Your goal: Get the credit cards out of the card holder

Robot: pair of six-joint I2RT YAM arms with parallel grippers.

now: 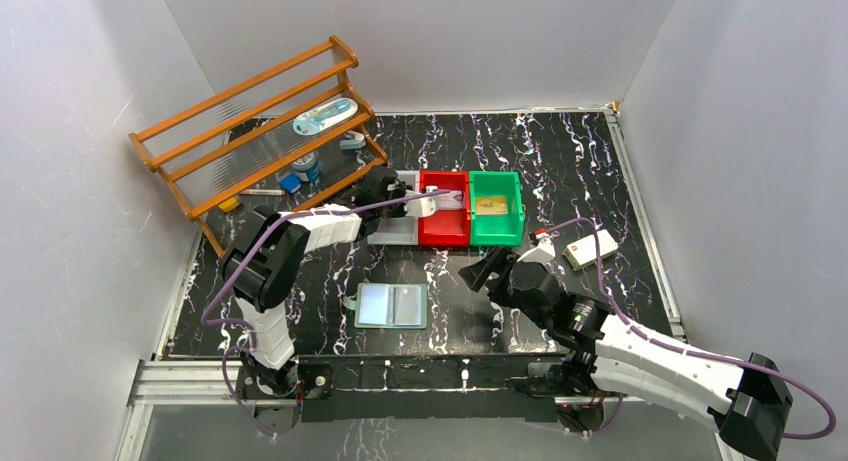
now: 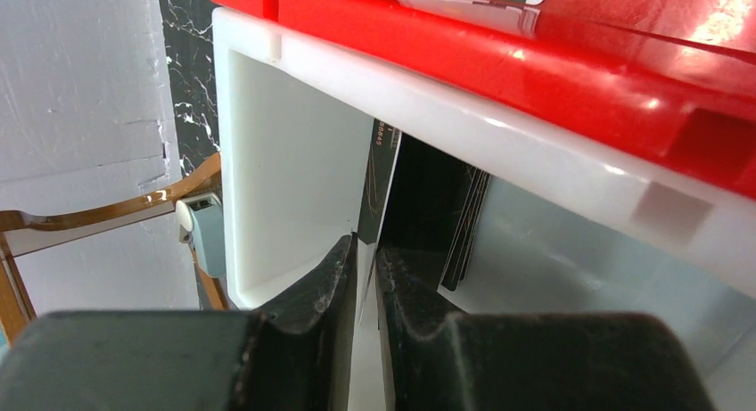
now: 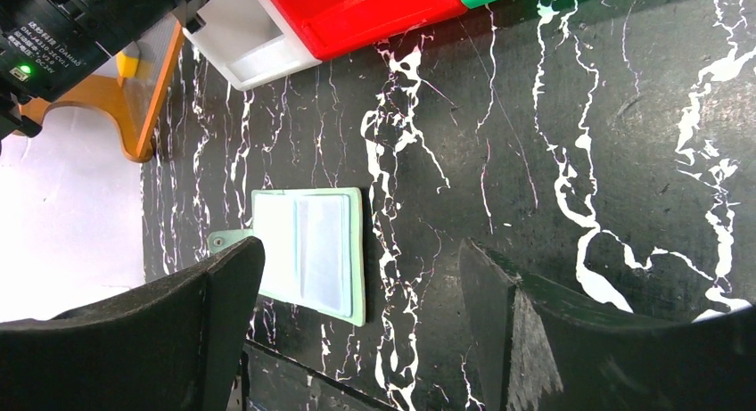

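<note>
The grey-green card holder [image 1: 390,306] [image 3: 308,250] lies spread open on the black table, its clear pockets facing up. My left gripper [image 1: 405,209] [image 2: 366,244] hangs inside the white bin [image 1: 395,233] [image 2: 285,161]. Its jaws stand a narrow slit apart, with a dark credit card [image 2: 379,175] edge-on in the slit and light showing beside it. Another dark card [image 2: 465,233] leans deeper in that bin. A pale card [image 1: 447,199] rests in the red bin [image 1: 443,239] and a yellowish one [image 1: 490,205] in the green bin [image 1: 497,237]. My right gripper [image 1: 478,271] [image 3: 358,243] hovers open and empty, right of the holder.
A wooden rack [image 1: 250,131] with small items stands at the back left, close behind my left wrist. A white box with a red mark [image 1: 590,248] lies right of the bins. Grey walls close in the table on three sides.
</note>
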